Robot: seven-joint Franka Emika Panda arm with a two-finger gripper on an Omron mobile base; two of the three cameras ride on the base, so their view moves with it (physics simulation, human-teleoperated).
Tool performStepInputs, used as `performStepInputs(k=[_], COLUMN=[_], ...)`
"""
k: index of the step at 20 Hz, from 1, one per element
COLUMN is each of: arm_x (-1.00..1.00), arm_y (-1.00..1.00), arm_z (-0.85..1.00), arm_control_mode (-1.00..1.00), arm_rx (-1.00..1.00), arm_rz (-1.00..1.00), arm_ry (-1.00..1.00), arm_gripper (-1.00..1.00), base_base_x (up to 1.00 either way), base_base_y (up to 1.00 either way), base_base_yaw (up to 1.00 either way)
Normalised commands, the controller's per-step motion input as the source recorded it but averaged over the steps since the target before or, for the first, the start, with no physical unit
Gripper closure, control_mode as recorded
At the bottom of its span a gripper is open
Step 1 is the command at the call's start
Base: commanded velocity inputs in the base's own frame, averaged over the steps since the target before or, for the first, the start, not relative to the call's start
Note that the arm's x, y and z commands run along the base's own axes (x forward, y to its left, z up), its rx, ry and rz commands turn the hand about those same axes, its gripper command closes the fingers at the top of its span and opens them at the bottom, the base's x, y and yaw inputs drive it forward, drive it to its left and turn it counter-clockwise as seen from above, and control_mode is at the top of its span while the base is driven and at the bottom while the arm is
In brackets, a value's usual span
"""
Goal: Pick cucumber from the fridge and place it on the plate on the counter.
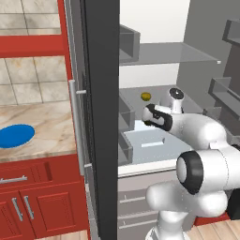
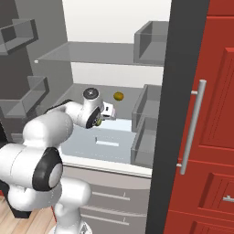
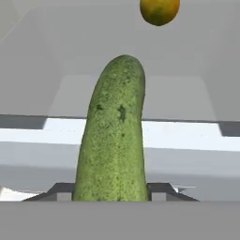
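In the hand view the green cucumber [image 3: 115, 140] stands lengthwise between my two dark fingertips [image 3: 61, 192], pointing away from the camera, and my gripper [image 3: 111, 194] is shut on it. The hand [image 2: 108, 111] reaches inside the open fridge [image 2: 105, 55], above its lower grey shelf. The hand is in sight in the left base view. The blue plate [image 1: 16, 136] lies on the beige counter [image 1: 51, 119], left of the dark fridge door [image 1: 101, 117].
A small round yellowish-brown item [image 1: 146, 96] [image 2: 118, 96] [image 3: 159, 10] sits on the shelf just beyond the cucumber. Grey door bins [image 2: 145, 132] line the right side. The door's silver handle [image 1: 74, 126] stands between fridge and counter. Red cabinets [image 1: 33, 201] run below.
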Motion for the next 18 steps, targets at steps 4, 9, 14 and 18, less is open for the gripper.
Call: performStepInputs(k=[4, 9, 14, 18], arm_x=[-1.0, -0.96, -0.89, -0.74], arm_y=[-0.07, 0.0, 0.0, 0.0], arm_z=[0.57, 0.55, 0.45, 0.56], arm_control_mode=[-1.0, -1.0, -1.0, -1.0], arm_rx=[0.02, 0.0, 0.0, 0.0], arm_rz=[-0.01, 0.0, 0.0, 0.0], arm_ry=[-0.15, -0.13, -0.04, 0.0], arm_gripper=[1.0, 1.0, 1.0, 1.0], base_base_x=[0.0, 0.0, 0.0, 0.0], base_base_y=[0.0, 0.0, 0.0, 0.0], base_base_yaw=[0.0, 0.0, 0.0, 0.0])
